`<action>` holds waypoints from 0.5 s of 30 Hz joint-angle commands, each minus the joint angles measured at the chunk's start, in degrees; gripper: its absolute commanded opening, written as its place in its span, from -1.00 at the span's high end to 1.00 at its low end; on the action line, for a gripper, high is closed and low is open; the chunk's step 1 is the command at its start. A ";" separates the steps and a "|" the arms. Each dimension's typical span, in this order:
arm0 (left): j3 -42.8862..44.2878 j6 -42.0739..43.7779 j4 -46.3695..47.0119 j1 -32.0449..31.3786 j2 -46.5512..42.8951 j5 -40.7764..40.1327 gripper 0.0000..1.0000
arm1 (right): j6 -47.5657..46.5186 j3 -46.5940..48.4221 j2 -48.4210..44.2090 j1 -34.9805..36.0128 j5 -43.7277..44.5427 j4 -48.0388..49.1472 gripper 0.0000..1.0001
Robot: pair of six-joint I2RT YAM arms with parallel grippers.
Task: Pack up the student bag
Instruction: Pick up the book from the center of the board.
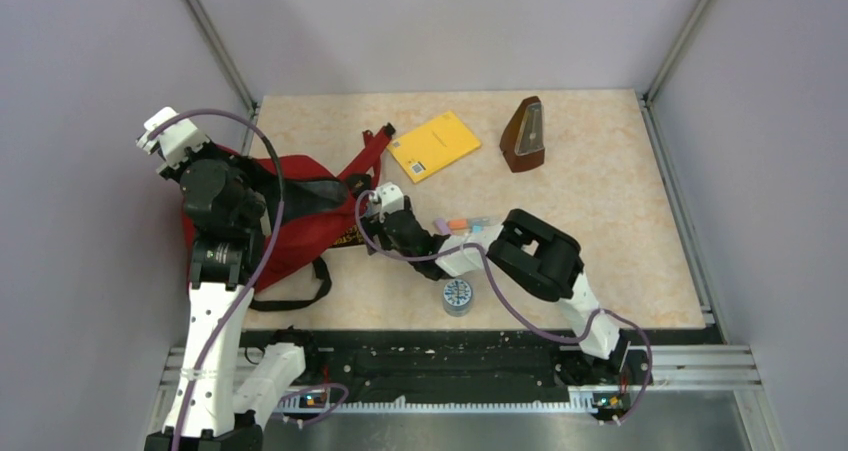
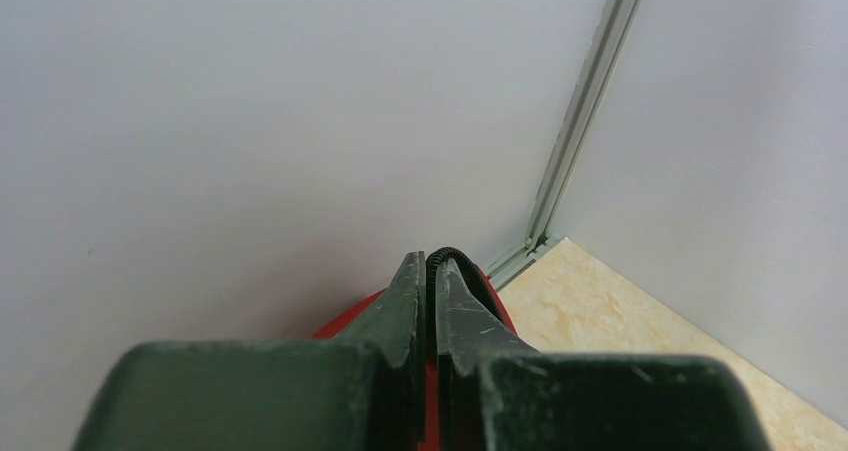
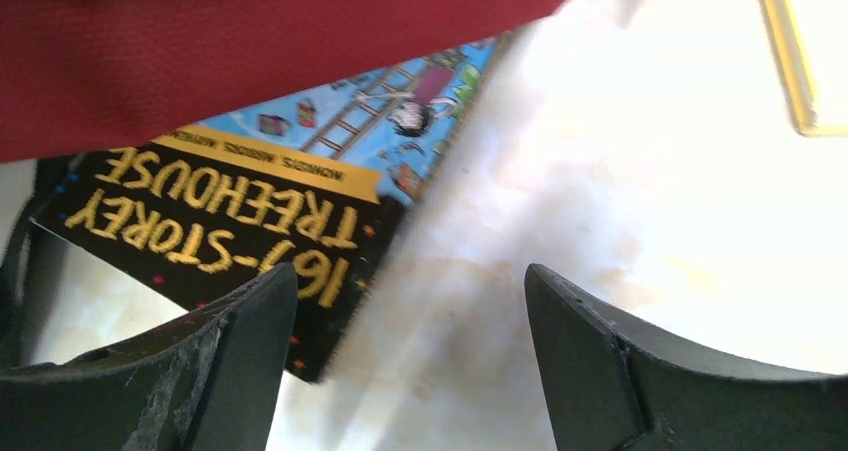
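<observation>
tin (image 1: 457,297): round, blue-white, at near edge of table (image 1: 640,271), just in front of r forearm.
r gripper (image 3: 408,276): jaws spread wide, nothing between, low over bare table, aimed at book's corner.
book (image 3: 250,211): "167-storey treehouse" cover, flat on table, far part tucked under bag's red cloth; near corner just beside one finger, contact unclear.
case (image 1: 466,224): clear, coloured bits inside, next to r wrist, partly hidden by arm.
bag (image 1: 295,216): red w/ black trim, slumped on left side of table close to l wall; black strap looped twd near edge, red strap reaching twd pad.
l gripper (image 2: 430,271): jaws pressed together, pinching black ribbed edge of bag, held up above bag near l wall.
pad (image 1: 435,146): yellow, flat, skewed, just beyond bag's red strap.
metronome (image 1: 524,136): brown, upright, right of pad, apart from it, near far edge.
</observation>
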 commanded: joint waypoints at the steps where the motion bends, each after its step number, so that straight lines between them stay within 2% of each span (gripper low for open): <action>1: 1.17 -0.95 8.89 0.39 -2.18 1.68 1.00 | -0.87 -5.94 -3.79 -1.62 -0.36 -5.72 -0.62; 6: 0.36 -0.01 9.92 0.39 -1.26 0.72 1.00 | -4.28 -7.57 -5.67 -0.96 -8.94 3.35 -0.81; 10: -0.27 0.63 10.66 0.48 -0.34 0.61 1.00 | -9.37 -10.11 -6.86 1.30 -11.82 11.01 -0.90; 15: -0.48 -0.50 9.89 0.95 -0.34 1.24 1.00 | -12.33 -7.95 -4.63 3.08 -15.43 12.62 -0.94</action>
